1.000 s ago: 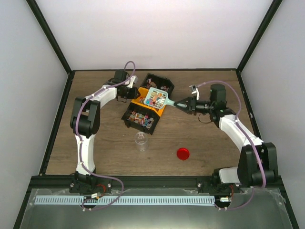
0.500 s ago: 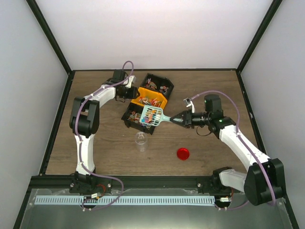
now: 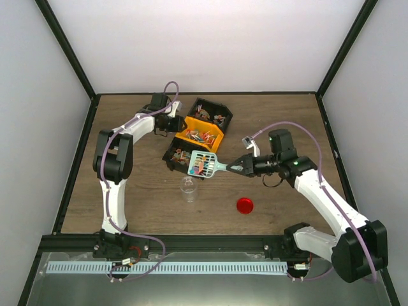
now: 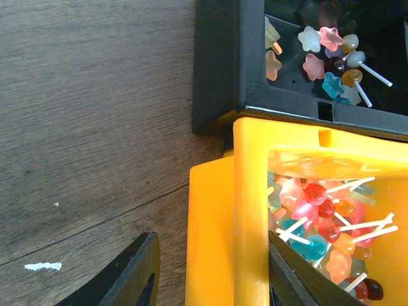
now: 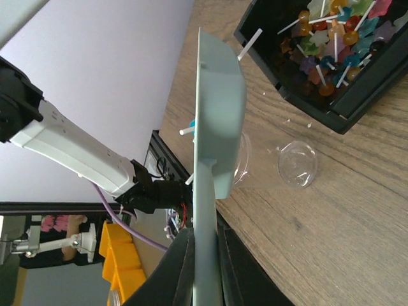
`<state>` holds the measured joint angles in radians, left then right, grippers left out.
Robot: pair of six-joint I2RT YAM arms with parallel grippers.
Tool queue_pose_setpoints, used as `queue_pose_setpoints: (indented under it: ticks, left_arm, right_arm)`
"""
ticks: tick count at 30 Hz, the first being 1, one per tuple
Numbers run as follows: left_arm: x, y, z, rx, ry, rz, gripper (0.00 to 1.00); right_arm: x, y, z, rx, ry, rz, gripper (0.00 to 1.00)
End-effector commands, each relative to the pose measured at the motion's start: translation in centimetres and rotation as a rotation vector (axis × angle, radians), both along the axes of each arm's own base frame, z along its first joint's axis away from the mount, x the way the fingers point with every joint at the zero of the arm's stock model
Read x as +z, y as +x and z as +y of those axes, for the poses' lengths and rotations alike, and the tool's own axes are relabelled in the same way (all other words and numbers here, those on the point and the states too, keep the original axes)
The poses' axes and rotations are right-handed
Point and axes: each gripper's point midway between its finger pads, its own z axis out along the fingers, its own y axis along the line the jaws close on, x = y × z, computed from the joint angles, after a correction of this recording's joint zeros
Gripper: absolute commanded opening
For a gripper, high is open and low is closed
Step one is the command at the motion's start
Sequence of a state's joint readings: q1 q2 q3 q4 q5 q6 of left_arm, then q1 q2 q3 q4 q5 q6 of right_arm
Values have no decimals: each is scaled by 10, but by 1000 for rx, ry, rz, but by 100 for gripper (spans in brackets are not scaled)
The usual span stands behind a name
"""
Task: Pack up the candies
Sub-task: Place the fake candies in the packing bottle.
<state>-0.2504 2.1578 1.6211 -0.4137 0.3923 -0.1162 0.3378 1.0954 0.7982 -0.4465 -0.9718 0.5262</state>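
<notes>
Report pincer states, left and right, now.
Left pincer: open, astride the yellow bin wall, not clamped.
Right pincer: closed on the teal scoop handle.

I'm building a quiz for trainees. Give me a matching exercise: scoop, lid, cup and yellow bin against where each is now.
1 teal scoop
2 red lid
3 clear cup
4 yellow bin

A between two black bins
B in the right gripper
C lying flat, apart from the rest
D standing upright on the table

Pairs: 1-B, 2-C, 3-D, 4-A
</notes>
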Motion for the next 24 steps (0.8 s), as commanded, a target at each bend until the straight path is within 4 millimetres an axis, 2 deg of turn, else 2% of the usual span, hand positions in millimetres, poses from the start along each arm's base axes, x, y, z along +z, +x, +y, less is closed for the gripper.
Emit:
queue_pose_setpoints:
  ticks: [1,7,17,24]
  left_arm:
    - [12,1,7,11,19,-32,43]
    - [12,-1,8,13,26,-35,43]
    - [11,-2,8,13,27,-33,43]
    - [12,-4,9,15,30,-40,43]
  right_arm:
    - [14,-5,5,20,-66,-74,1]
    - [19,-6,2,18,-122,-130,1]
    - [22,-18,15,69,-212,-181,1]
    - [28,-17,12,63,-260,-201,1]
